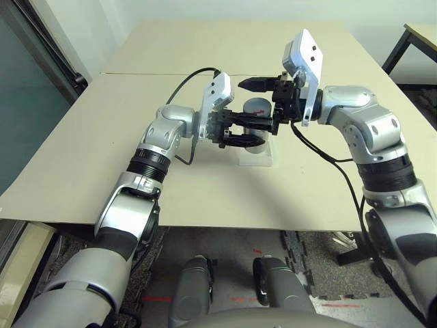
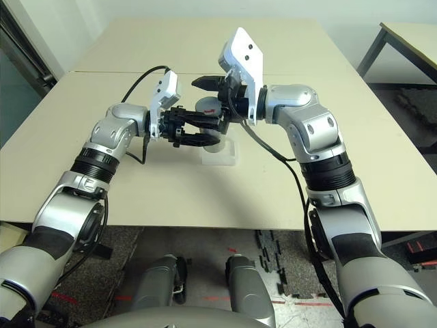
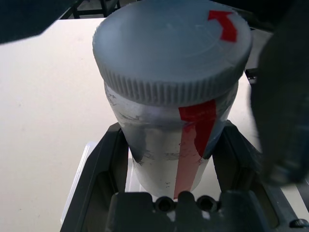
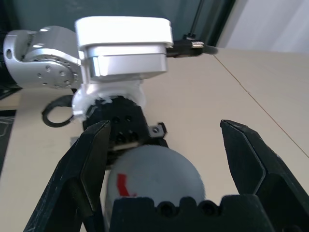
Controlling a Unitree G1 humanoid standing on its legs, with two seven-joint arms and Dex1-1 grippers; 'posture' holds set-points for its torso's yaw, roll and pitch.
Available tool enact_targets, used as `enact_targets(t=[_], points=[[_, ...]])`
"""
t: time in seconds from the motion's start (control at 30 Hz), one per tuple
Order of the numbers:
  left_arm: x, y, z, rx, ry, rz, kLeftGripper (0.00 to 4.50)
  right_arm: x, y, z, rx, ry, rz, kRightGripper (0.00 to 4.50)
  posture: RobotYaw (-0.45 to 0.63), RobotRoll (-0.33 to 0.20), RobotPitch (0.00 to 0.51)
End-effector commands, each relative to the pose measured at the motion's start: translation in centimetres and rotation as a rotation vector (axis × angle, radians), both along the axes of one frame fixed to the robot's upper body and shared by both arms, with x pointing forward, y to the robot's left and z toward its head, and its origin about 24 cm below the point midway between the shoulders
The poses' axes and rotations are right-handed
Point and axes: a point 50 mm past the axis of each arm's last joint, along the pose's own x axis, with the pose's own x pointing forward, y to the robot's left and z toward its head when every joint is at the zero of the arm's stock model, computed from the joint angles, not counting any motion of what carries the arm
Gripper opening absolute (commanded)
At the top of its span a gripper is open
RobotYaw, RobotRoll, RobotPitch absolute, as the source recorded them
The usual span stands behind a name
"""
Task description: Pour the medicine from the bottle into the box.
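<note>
The bottle (image 3: 169, 140), a silver-grey cylinder with a red stripe, hangs upright just above the box (image 1: 263, 160), a clear shallow tub on the table. My left gripper (image 1: 258, 133) is shut on the bottle's body, one finger (image 3: 96, 169) on each side. The round grey cap (image 4: 154, 171) with a red mark is still on. My right gripper (image 4: 165, 126) is open, its two fingers (image 4: 91, 159) spread wide to either side of the cap without touching it. The medicine is hidden.
The tan table (image 1: 82, 157) stretches wide around the box, with a seam running across behind the grippers. Another table's edge and black leg (image 1: 403, 44) stand at the far right. Cables loop off both wrists.
</note>
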Motion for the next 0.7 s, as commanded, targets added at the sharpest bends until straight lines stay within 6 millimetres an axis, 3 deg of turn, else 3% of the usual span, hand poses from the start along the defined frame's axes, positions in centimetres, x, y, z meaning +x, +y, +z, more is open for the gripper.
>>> enact_targets(t=[0.03,0.7], points=[[-0.1,0.1,0.1,-0.003,-0.008,0.002,2.71,0.2,-1.2,-0.5,0.006,0.024,-0.055,4.50,-0.04,0.000,0.092],[0.0,0.7,-0.4,-0.002,0.005,0.026,2.71,-1.2,-5.1,-0.4,0.069,0.081,-0.192,4.50,-0.07,0.000,0.089]])
